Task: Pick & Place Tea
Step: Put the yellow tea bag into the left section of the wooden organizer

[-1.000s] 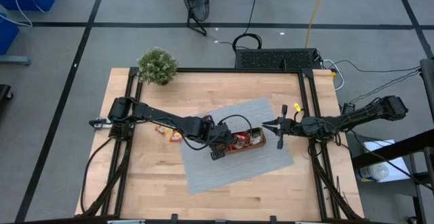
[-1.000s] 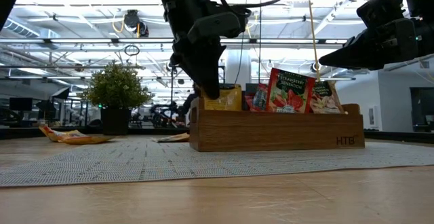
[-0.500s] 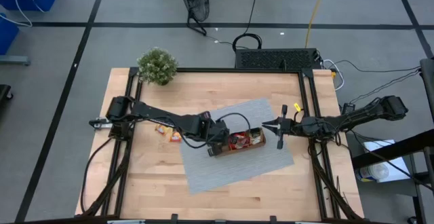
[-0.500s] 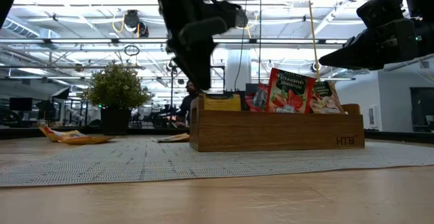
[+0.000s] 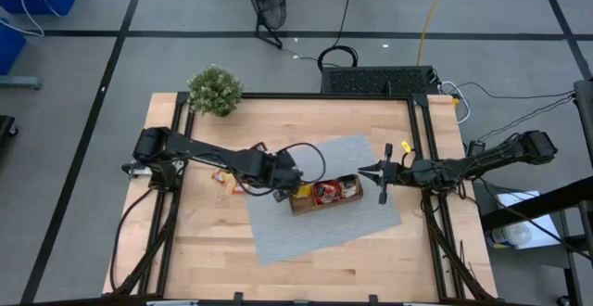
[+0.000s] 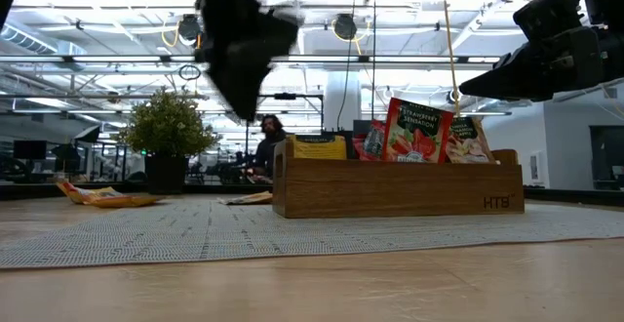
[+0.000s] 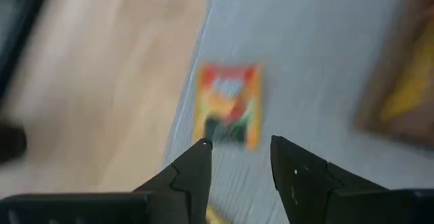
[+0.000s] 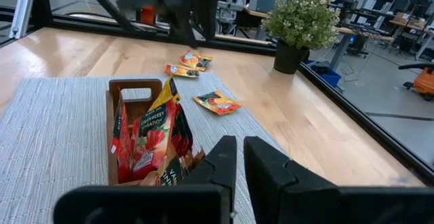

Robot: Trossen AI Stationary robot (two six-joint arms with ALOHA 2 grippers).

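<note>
My left gripper (image 7: 239, 153) hangs over the far-left part of the grey woven mat (image 5: 324, 241), its two dark fingers apart with nothing between them, pointed down at an orange-yellow flat square tea sachet (image 7: 228, 104) lying face up at the mat's left edge. I judge I am lined up there to take it as the next packet, since the open jaws point towards it from well above the mat.

Just to the right, toward the mat's middle, stands the brown wooden three-compartment tray (image 6: 400, 187). Its left compartment holds a yellow sachet lying low, while red strawberry sachets (image 6: 414, 130) and a paler one lean upright against the dividers, which keep them from slumping.

On the bare wooden bench (image 5: 199, 250) left of the mat, a few more loose orange and red sachets (image 5: 228, 180) wait, well apart from the tray.

My right gripper (image 5: 362, 169) hovers off the tray's right end, fingers together and empty, clear of my left arm's path.

At the bench's far left corner sits a small green potted plant (image 5: 215, 90), out of the way.
</note>
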